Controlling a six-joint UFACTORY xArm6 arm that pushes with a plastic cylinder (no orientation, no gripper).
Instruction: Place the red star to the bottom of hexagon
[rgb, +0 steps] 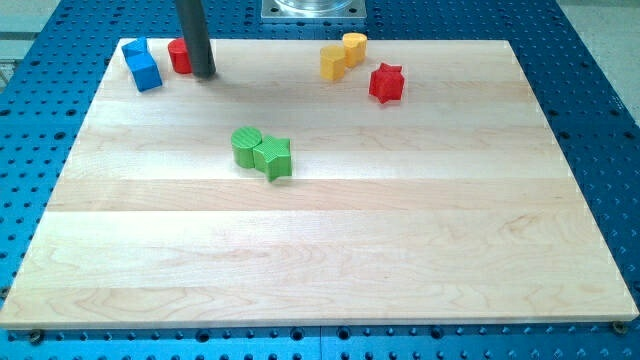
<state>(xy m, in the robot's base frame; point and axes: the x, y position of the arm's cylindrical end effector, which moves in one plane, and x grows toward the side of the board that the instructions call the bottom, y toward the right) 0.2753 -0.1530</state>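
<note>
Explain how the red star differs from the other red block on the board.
The red star lies at the view's upper right, fully in sight and free-standing; the other red block sits at the upper left, partly hidden by my tip, which is right beside it. The star's points are clear; the other is a cylinder. Both are red and small.

On the desk (320, 260), the tip (204, 74) stands near the view's top left, touching the right side of the red block (179, 56), with two blue blocks (142, 64) pressed together just to its left. Toward the view's top right two yellow blocks (343, 55) touch — the red star (386, 82) lies just beside them, lower right. Left of centre, well apart from the rest, the green cylinder (246, 146) touches the green star (273, 157) — the star on its right.
</note>
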